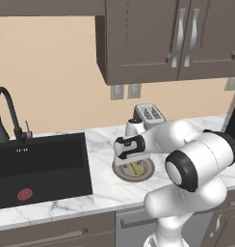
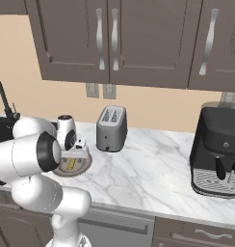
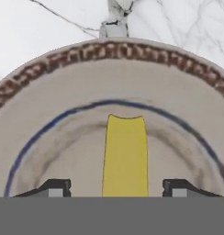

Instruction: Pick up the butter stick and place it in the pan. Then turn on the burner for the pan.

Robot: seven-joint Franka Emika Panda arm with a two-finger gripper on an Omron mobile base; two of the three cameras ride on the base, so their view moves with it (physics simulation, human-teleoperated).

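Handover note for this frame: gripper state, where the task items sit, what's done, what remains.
Gripper: low over the plate, fingertips on either side of the butter stick with gaps showing, so not gripped yet.
Butter stick: lying on the tan plate on the marble counter, left of the toaster.
Done: approach and alignment.
Left: close on the stick, lift, carry it to the pan, then turn on its burner.
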